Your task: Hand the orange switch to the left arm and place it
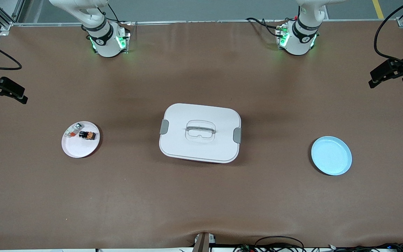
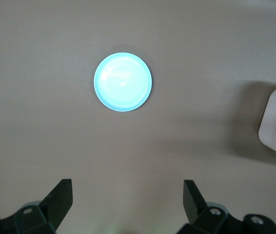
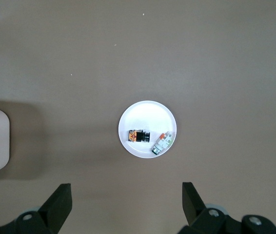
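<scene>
While both wrist views show each tool spread open, only the front shows the whole box.

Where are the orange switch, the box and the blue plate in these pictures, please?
orange switch (image 1: 87, 135): front view, on its black body, lying on the white plate.
box (image 1: 219, 119): front view, on the bare lid beside the handle.
blue plate (image 1: 331, 155): front view, on its bare middle.

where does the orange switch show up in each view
Front view: orange switch on the white plate, toward the right arm's end.
Left wrist view: not in it.
Right wrist view: on the same plate, beside a small white part.
Shared landmark: the box.
</scene>
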